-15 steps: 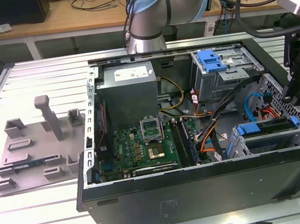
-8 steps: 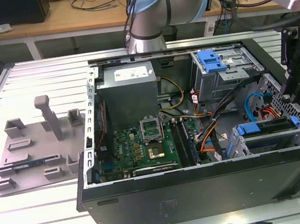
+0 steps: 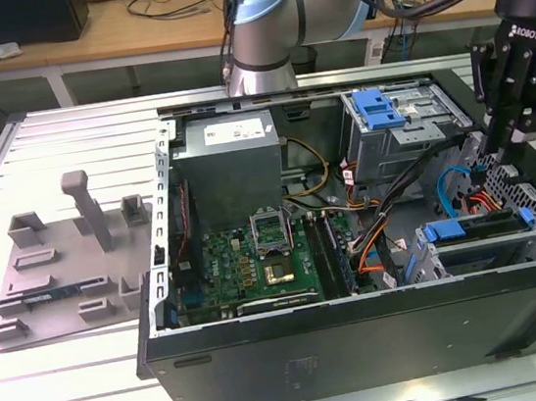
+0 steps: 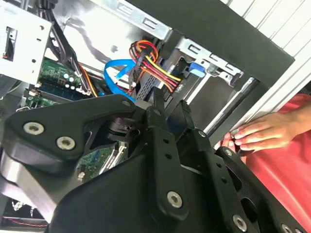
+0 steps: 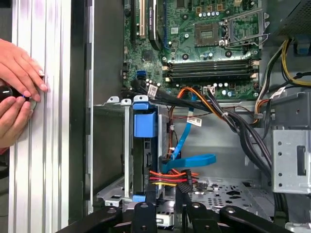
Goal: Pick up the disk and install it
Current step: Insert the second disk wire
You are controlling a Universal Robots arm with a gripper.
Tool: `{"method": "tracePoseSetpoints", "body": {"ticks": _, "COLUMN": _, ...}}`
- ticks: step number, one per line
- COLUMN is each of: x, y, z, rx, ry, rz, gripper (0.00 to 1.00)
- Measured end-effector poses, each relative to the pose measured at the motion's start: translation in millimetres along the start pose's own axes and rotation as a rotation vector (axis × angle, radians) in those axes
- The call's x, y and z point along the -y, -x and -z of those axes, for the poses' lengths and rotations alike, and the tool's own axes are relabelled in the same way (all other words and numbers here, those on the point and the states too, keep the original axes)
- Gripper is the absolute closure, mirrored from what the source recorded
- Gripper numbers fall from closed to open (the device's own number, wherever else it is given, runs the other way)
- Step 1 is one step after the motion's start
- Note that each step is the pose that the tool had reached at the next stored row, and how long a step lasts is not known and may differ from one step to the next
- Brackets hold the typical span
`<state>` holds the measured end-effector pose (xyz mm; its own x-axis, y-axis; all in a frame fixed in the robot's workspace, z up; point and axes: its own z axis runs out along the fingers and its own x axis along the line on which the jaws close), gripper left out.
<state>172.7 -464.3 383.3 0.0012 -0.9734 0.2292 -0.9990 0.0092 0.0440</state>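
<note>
- One black gripper [image 3: 501, 152] hangs over the computer case [image 3: 365, 336]; its fingers [image 4: 158, 104] are close together, holding nothing.
- One disk [image 5: 144, 160] sits edgewise in the drive cage [image 5: 114, 145], at 7 o'clock from the gripper in the exterior view.
- Two hands [image 5: 17, 92] rest on the table [image 5: 43, 145].

Black computer case [image 3: 366, 341]; green motherboard [image 3: 247, 263]; blue carrier bracket [image 5: 145, 119]; blue SATA cable [image 5: 187, 162]; red-yellow-orange power wires [image 4: 150, 68]; grey fixture plate [image 3: 61, 277]; red sleeve [image 4: 286, 179].

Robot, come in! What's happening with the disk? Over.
Gripper low over the case's drive corner. Disk sitting in its bay, cables bunched at its end under the gripper. Person's hand on the table beside the case.
</note>
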Motion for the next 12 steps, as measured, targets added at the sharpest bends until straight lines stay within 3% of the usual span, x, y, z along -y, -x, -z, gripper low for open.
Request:
{"method": "tracePoseSetpoints", "body": {"ticks": 10, "x": -2.9, "y": 2.6, "z": -2.6, "rx": -0.0013, "ry": -0.0012, "rz": 0.005, "gripper": 0.69}}
{"method": "tracePoseSetpoints", "body": {"ticks": 11, "x": -3.4, "y": 2.8, "z": -2.9, "rx": -0.0019, "ry": -0.0012, "rz": 0.005, "gripper": 0.62}}
{"method": "tracePoseSetpoints", "body": {"ticks": 12, "x": -4.0, "y": 2.8, "z": -3.0, "rx": -0.0024, "ry": -0.0012, "rz": 0.005, "gripper": 0.62}}
